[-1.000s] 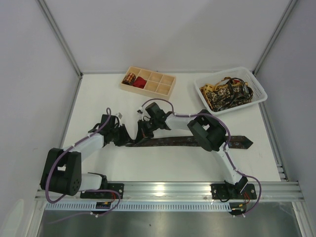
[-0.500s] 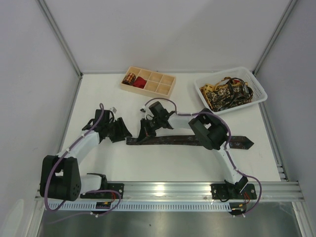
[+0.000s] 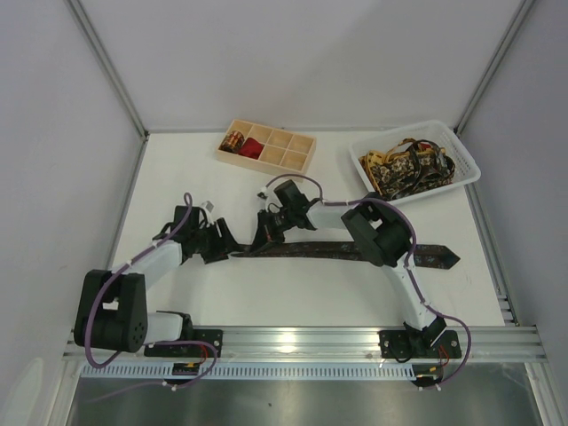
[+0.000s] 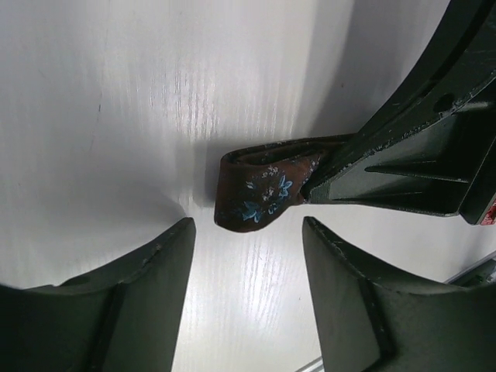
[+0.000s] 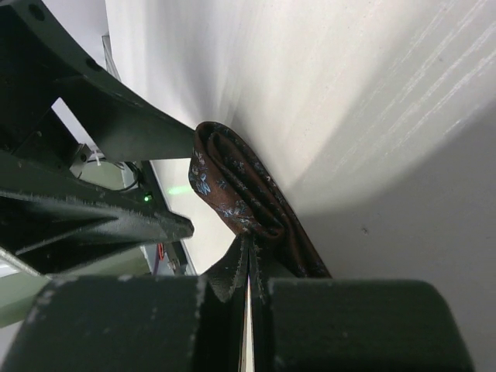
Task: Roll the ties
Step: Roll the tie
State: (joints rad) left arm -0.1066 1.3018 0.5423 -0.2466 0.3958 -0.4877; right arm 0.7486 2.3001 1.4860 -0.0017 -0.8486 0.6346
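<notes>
Right gripper (image 5: 249,242) pinches the brown floral tie (image 4: 263,194) at its folded end; left gripper (image 4: 248,231) released, fingers parted just short of it.

The white table (image 3: 302,293) carries a wooden compartment tray (image 3: 295,152) near the middle of its far edge and a white basket (image 3: 432,191) in its far right corner. A dark brown tie (image 3: 315,249) lies flat across the middle, roughly parallel to the near edge, its pointed end toward the right edge.
</notes>
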